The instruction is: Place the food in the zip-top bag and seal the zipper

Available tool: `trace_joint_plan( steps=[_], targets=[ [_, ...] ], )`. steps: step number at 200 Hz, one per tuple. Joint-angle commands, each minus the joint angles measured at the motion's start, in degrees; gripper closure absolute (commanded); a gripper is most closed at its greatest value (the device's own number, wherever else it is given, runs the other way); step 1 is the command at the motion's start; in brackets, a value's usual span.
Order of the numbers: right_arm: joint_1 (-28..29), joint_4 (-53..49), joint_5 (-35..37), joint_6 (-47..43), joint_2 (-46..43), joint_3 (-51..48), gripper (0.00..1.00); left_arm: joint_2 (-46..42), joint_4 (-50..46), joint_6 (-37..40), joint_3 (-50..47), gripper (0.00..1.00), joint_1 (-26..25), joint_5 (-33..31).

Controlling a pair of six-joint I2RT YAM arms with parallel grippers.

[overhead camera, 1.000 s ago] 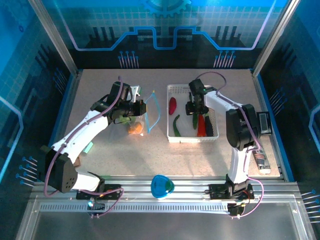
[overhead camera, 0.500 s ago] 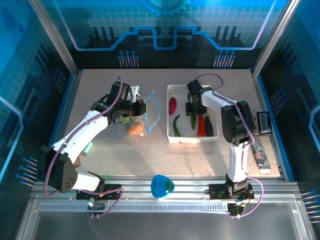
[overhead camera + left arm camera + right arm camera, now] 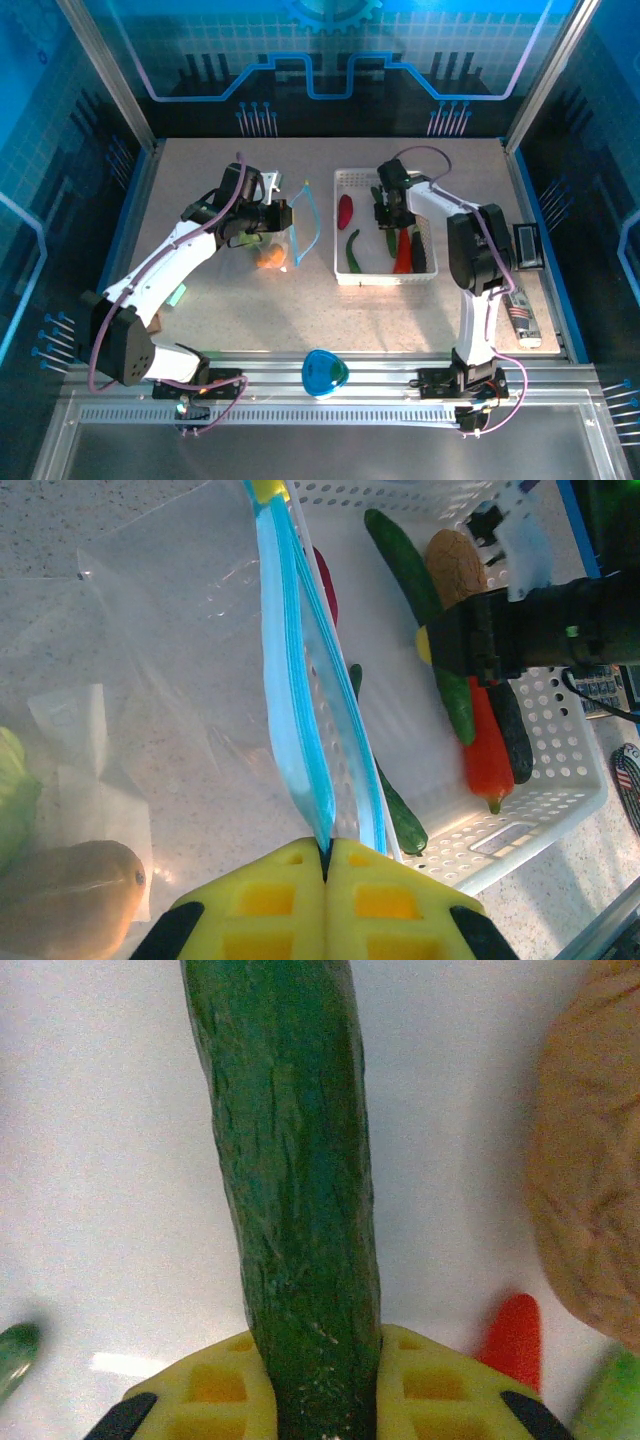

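The left gripper is pinching the light-blue zipper strip of the clear floppy plastic bag left of the white perforated basket, while the right gripper is clamping a long dark-green toy cucumber inside that basket.

bag: clear plastic film, glossy, creased. zipper: smooth translucent blue plastic. basket: white perforated plastic, smooth, faint sheen. cucumber: dark green, finely wrinkled skin, slight gloss. tan piece: rough, matt. pads: yellow, matt, waffle-moulded. table: speckled, matt.
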Motion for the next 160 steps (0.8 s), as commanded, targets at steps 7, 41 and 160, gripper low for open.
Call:
trace_joint_plan(
  steps=[7,41,160],
  targets=[
    [-0.61,-2.14,-2.68,-2.32,-8.01,0.69,0.87,-0.95,-1.72,2.03,0.90,1.00,-0.17,-0.28],
    [-0.14,-11.89,-12.97,-5.31,-15.04,3.92,0.87,-0.71,-2.58,2.85,1.36,1.00,-0.18,-0.85],
    [13.55,-36.30,-32.44,-11.12,-21.44,7.86,0.83,-1.74,0.35,2.10,-1.04,1.00,-0.28,-0.16]
  ],
)
